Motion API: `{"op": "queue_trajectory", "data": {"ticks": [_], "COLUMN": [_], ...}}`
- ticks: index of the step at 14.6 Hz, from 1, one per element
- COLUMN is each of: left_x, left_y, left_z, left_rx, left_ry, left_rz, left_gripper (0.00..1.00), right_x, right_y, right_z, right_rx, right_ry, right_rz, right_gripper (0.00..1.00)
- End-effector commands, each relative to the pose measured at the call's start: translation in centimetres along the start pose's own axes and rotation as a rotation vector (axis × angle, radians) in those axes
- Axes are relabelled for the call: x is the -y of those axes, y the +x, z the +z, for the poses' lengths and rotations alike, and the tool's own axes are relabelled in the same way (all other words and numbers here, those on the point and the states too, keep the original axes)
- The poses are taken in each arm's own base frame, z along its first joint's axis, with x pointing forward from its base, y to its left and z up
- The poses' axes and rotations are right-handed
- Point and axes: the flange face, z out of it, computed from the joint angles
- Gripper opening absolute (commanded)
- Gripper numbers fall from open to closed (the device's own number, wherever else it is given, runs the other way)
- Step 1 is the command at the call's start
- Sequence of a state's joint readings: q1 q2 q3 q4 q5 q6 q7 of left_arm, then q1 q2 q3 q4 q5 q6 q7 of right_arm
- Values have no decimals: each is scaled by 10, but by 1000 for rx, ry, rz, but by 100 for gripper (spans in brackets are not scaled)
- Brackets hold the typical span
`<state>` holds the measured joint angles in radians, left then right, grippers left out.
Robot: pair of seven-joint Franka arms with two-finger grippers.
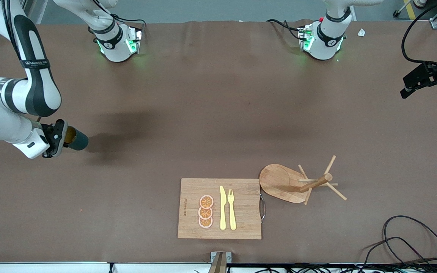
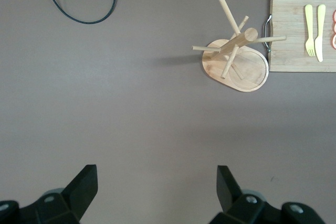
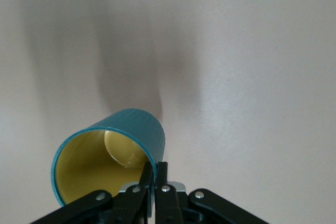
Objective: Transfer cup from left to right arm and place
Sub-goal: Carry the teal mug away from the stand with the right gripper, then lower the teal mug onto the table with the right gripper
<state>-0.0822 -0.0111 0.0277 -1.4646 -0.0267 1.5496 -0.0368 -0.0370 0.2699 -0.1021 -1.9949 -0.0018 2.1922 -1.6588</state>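
Note:
The cup (image 1: 78, 140) is a teal mug with a yellow inside. It hangs tipped on its side in my right gripper (image 1: 66, 137), over bare table at the right arm's end. In the right wrist view the right gripper (image 3: 156, 166) is shut on the cup's (image 3: 135, 129) rim wall, one finger inside and one outside. The handle is hidden. My left gripper (image 2: 157, 174) is open and empty, high over bare table, apart from the mug tree (image 2: 235, 56). It shows in the front view (image 1: 426, 93) at the left arm's end.
A wooden board (image 1: 241, 223) near the front camera carries a yellow knife (image 1: 222, 207), a fork (image 1: 231, 208) and three orange slices (image 1: 205, 212). A wooden mug tree (image 1: 302, 184) stands beside it. Black cables (image 1: 412, 242) lie at the front corner.

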Motion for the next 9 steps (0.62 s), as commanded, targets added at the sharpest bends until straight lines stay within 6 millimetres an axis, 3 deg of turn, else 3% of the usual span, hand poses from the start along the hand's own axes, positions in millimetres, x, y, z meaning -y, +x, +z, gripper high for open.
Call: {"op": "queue_trajectory", "data": {"ticks": [1, 9], "left_x": [-2, -1], "left_y": [0, 0], "left_z": [-5, -7], "left_rx": [-13, -16], "left_ry": [1, -8], "left_rz": [4, -2], "left_gripper": [100, 100], "right_x": [10, 32], "right_y": [-7, 2], "right_z": [12, 53], "right_rx": [-25, -22], "right_ry": [-33, -68], "right_rz": [-67, -98], "right_gripper": [0, 0]}}
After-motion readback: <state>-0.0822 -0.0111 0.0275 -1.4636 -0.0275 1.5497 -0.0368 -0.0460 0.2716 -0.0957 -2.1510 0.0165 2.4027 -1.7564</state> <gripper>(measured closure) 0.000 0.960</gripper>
